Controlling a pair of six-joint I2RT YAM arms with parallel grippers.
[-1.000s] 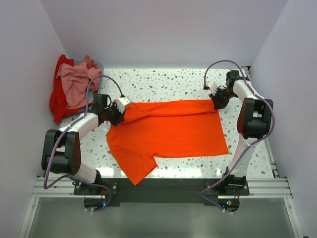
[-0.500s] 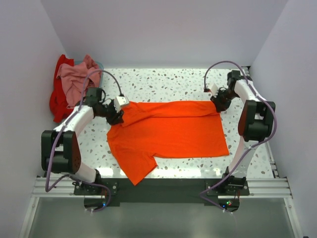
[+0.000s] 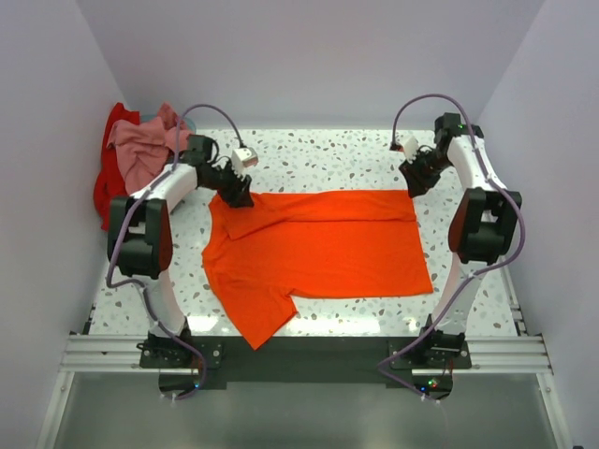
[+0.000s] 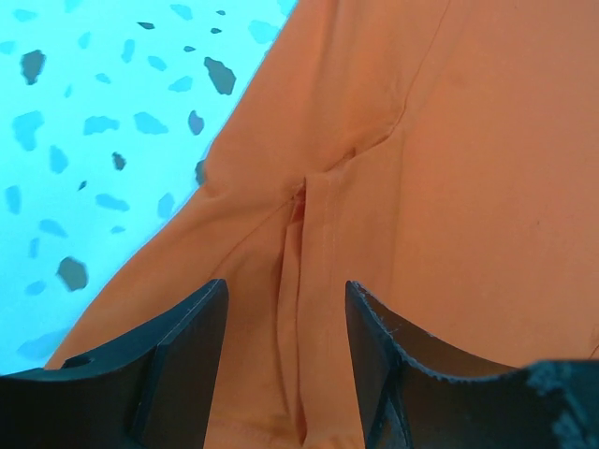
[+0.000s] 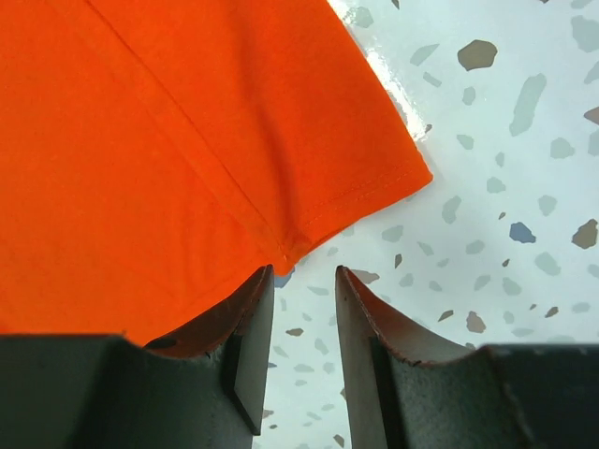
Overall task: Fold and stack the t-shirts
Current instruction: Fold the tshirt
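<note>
The bright orange t-shirt (image 3: pixel 318 248) lies spread on the speckled table, its far edge folded over and one sleeve (image 3: pixel 257 323) pointing to the near edge. My left gripper (image 3: pixel 240 194) hovers open over the shirt's far left part; the left wrist view shows orange cloth (image 4: pixel 421 159) with a seam crease below the parted jaws, nothing between them. My right gripper (image 3: pixel 413 183) is open just off the shirt's far right corner (image 5: pixel 299 245), with bare table between its fingers. The dusty pink t-shirt (image 3: pixel 140 154) and the red t-shirt (image 3: pixel 106 192) lie heaped at the far left.
White walls close in the table on the left, back and right. Speckled tabletop (image 3: pixel 318 159) shows beyond the orange shirt and along its right side (image 3: pixel 468 281). The arm bases stand on the rail at the near edge (image 3: pixel 299 354).
Both grippers have opened and let go of the orange shirt's far edge. The left has pulled back toward the far side, the right has only lifted. The shirt's far edge now lies flat.
</note>
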